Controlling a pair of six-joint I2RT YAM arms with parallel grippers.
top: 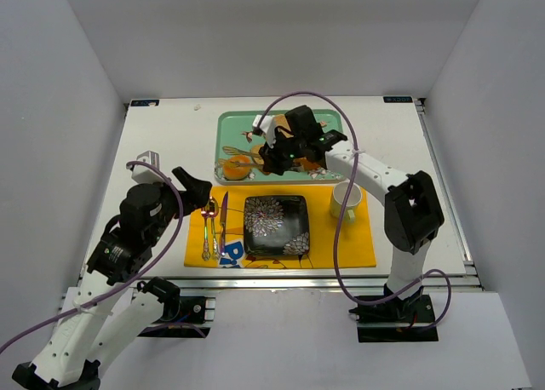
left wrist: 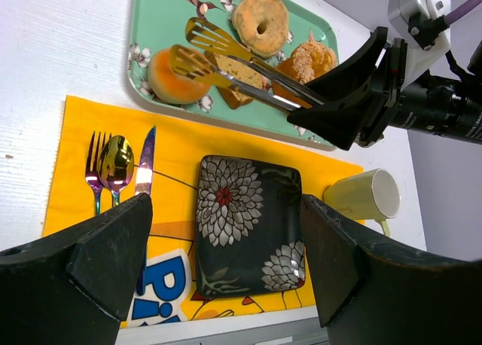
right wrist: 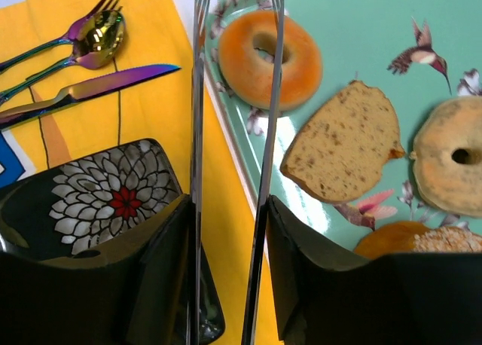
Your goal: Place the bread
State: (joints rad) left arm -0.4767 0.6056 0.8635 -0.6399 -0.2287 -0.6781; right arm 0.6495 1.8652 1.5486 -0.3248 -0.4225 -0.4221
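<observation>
We see the doughnut lying flat in the tray, at the tray's corner nearest the cutlery, top centre of the right wrist view. It is not lifted. The two arms of the tongs run up that view. One passes just left of the doughnut, over the tray's edge. The other crosses the ring beside its hole, and we cannot tell whether it touches.

The right gripper grasps the tongs, with both arms lying against the inner faces of its fingers and a gap between the arms.

Just right of the doughnut lies a bread slice. Beyond it, at the right edge, is a pale bagel, and a crumbed orange cake sits below that.

Lower left of the tray is a yellow mat carrying a dark flowered plate. In the left wrist view a fork, spoon and knife lie side by side left of the plate, and a cup stands to its right.

The left gripper hangs over the mat's far left corner, jaws spread wide and holding nothing.
</observation>
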